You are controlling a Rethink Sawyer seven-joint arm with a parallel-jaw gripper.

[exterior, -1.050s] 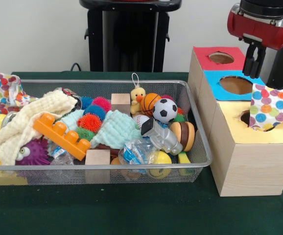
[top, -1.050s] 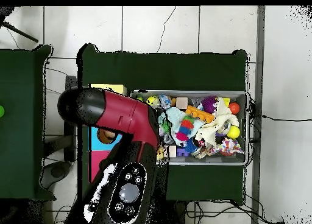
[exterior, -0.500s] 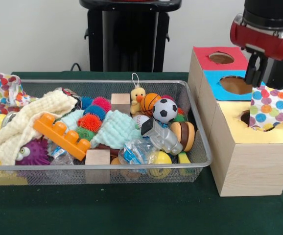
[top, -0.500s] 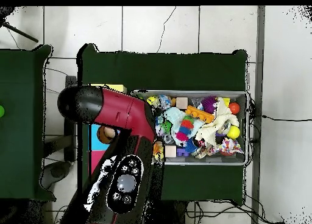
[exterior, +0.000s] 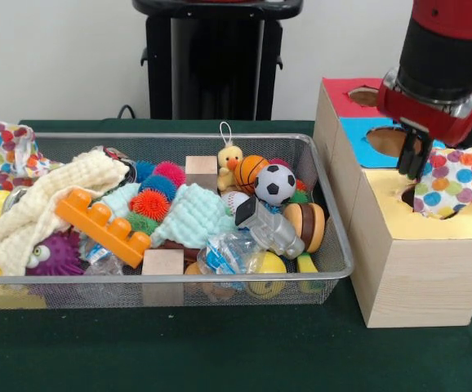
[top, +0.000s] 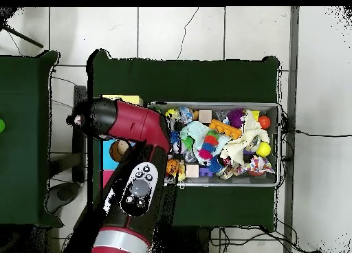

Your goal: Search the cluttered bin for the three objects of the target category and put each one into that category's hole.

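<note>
Front view shows the polka-dot cloth (exterior: 455, 178) draped over the yellow hole (exterior: 411, 197) of the wooden box (exterior: 399, 245), just beside the gripper (exterior: 411, 160) — its tips touch the cloth's edge, but whether they pinch it I cannot tell. The red arm (exterior: 440, 69) comes down steeply over the box; overhead, it hides the box's yellow end, beside the wire bin (top: 278, 144).

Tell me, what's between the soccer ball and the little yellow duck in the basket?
In the front view, an orange basketball sits between the duck and the soccer ball, touching both.
</note>
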